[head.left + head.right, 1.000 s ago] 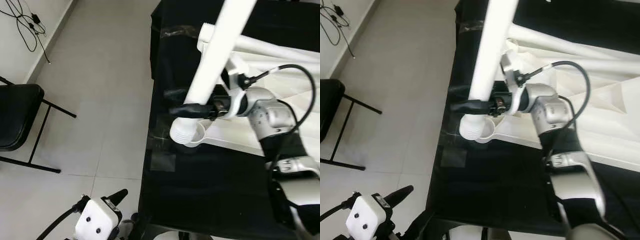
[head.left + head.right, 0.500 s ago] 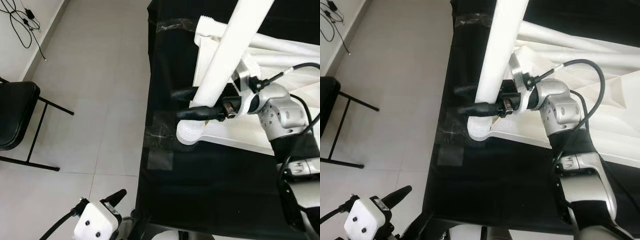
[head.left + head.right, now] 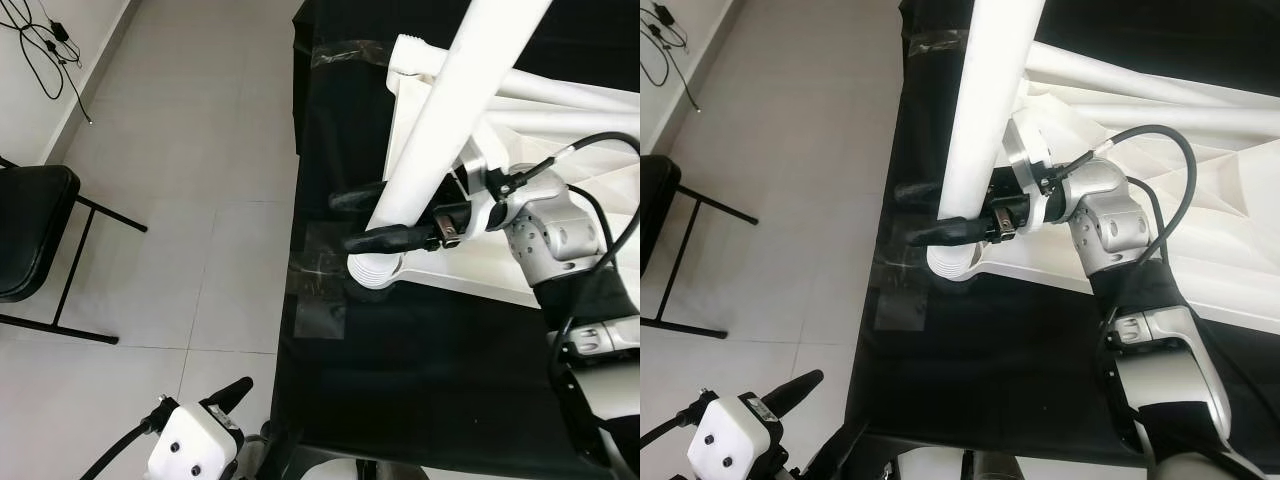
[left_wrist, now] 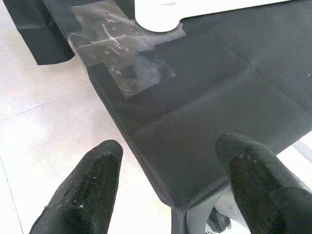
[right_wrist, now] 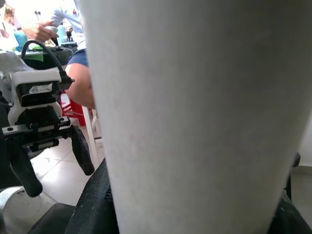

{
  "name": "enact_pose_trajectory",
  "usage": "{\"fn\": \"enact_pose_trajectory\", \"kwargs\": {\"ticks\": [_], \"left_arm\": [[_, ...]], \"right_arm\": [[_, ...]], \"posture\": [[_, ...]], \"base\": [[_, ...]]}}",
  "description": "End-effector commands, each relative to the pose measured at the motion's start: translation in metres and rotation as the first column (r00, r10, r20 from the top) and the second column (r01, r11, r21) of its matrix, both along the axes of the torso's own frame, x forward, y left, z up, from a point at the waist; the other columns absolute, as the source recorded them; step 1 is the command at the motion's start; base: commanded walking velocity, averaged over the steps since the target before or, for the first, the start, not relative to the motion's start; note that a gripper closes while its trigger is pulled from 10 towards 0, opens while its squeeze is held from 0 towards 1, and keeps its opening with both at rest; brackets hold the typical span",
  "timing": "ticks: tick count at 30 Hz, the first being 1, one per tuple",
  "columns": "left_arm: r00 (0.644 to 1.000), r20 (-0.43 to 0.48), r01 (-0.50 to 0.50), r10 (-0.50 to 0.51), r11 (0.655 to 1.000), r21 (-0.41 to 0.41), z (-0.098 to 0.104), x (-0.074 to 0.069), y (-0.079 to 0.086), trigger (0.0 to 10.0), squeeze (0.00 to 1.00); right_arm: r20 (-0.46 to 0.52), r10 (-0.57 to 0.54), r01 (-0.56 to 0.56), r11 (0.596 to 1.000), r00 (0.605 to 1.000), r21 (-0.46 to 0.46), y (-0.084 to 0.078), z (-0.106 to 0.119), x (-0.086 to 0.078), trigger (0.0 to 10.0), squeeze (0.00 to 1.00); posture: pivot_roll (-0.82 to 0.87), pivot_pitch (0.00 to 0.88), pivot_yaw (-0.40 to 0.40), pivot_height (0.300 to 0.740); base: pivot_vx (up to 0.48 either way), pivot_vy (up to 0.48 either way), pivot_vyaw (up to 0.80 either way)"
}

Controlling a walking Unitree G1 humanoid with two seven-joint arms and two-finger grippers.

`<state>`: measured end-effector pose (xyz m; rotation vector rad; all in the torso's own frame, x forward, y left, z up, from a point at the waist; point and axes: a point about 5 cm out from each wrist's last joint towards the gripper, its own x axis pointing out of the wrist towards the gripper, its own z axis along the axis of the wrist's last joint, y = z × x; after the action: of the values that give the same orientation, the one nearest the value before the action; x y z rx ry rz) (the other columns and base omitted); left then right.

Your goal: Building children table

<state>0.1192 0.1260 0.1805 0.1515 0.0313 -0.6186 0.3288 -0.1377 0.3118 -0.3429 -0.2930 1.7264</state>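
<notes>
A long white table leg [image 3: 440,130] rises steeply toward the camera, with my right gripper [image 3: 345,221] shut on its lower part, one black finger on each side. The leg's ribbed end [image 3: 372,272] rests at the near left corner of the white tabletop [image 3: 470,275], which lies upside down on the black-covered work surface [image 3: 400,380]. I cannot tell whether the end sits inside the corner socket. The leg [image 5: 195,112] blocks most of the right wrist view. My left gripper [image 4: 170,165] hangs open low beside the surface's near corner, holding nothing.
A clear tape patch [image 4: 122,53] is stuck on the black cloth near the corner. A black folding chair [image 3: 30,240] stands on the tiled floor at the left, with cables [image 3: 45,40] by the wall. A seated person [image 5: 73,63] is in the background.
The leg's ribbed end has moved over the corner socket, which showed open beside it a second ago. My right gripper shifted slightly right with the leg. The camera has also moved.
</notes>
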Motion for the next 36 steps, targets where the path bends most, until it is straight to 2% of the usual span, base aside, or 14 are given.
{"fn": "enact_pose_trajectory", "kwargs": {"ticks": [1, 6, 8, 10, 14, 25, 29, 31, 36], "left_arm": [[1.0, -0.006, 0.008, -0.008, 1.0, 0.017, -0.001, -0.003, -0.001, 10.0, 0.0], [1.0, -0.006, 0.008, -0.008, 1.0, 0.017, -0.001, -0.003, -0.001, 10.0, 0.0], [1.0, -0.005, 0.008, -0.008, 1.0, 0.016, -0.001, -0.004, -0.001, 10.0, 0.0], [1.0, -0.005, 0.008, -0.008, 1.0, 0.016, -0.001, -0.004, -0.001, 10.0, 0.0], [1.0, -0.005, 0.012, -0.012, 1.0, 0.017, -0.001, -0.004, -0.001, 10.0, 0.0], [1.0, -0.006, 0.015, -0.015, 1.0, 0.019, -0.001, -0.005, -0.001, 10.0, 0.0], [1.0, -0.006, 0.015, -0.015, 1.0, 0.021, -0.001, -0.005, 0.0, 10.0, 0.0], [1.0, -0.005, 0.012, -0.012, 1.0, 0.022, -0.001, -0.006, 0.001, 10.0, 0.0], [1.0, -0.005, 0.014, -0.014, 1.0, 0.022, -0.001, -0.005, -0.001, 10.0, 0.0]], "right_arm": [[-0.087, -0.024, 0.018, 0.998, 0.996, -0.063, 0.001, -0.022, 0.006, 10.0, 0.0], [-0.087, -0.024, 0.018, 0.998, 0.996, -0.063, 0.001, -0.022, 0.006, 10.0, 0.0], [-0.116, -0.057, 0.055, 0.998, 0.992, -0.015, -0.006, -0.017, 0.012, 10.0, 0.0], [-0.116, -0.057, 0.055, 0.998, 0.992, -0.015, -0.006, -0.017, 0.012, 10.0, 0.0], [-0.13, -0.101, 0.103, 0.995, 0.986, 0.011, -0.017, -0.017, 0.018, 10.0, 0.0], [-0.129, -0.121, 0.123, 0.992, 0.984, 0.009, -0.02, -0.018, 0.02, 10.0, 0.0], [-0.091, -0.111, 0.108, 0.994, 0.99, -0.033, -0.015, -0.024, 0.016, 10.0, 0.0], [-0.032, -0.084, 0.08, 0.991, 0.996, -0.104, -0.011, -0.035, 0.006, 10.0, 0.0], [-0.037, -0.049, 0.043, 0.988, 0.998, -0.148, -0.01, -0.045, -0.006, 10.0, 0.0]], "posture": [[0.11, 0.439, -0.009, 0.74], [0.11, 0.439, -0.009, 0.74], [0.11, 0.439, -0.01, 0.74], [0.11, 0.439, -0.01, 0.74], [0.11, 0.442, -0.005, 0.74], [0.11, 0.443, -0.005, 0.74], [0.11, 0.443, -0.008, 0.74], [0.11, 0.443, -0.008, 0.74], [0.1, 0.435, -0.002, 0.74]], "base": [[0.0, 0.0, 0.0], [0.0, 0.0, 0.0], [0.0, 0.0, 0.0], [0.0, 0.0, 0.0], [0.0, 0.0, 0.0], [0.0, 0.0, 0.0], [0.0, 0.0, 0.0], [0.0, 0.0, 0.0], [0.0, 0.0, 0.0]]}}
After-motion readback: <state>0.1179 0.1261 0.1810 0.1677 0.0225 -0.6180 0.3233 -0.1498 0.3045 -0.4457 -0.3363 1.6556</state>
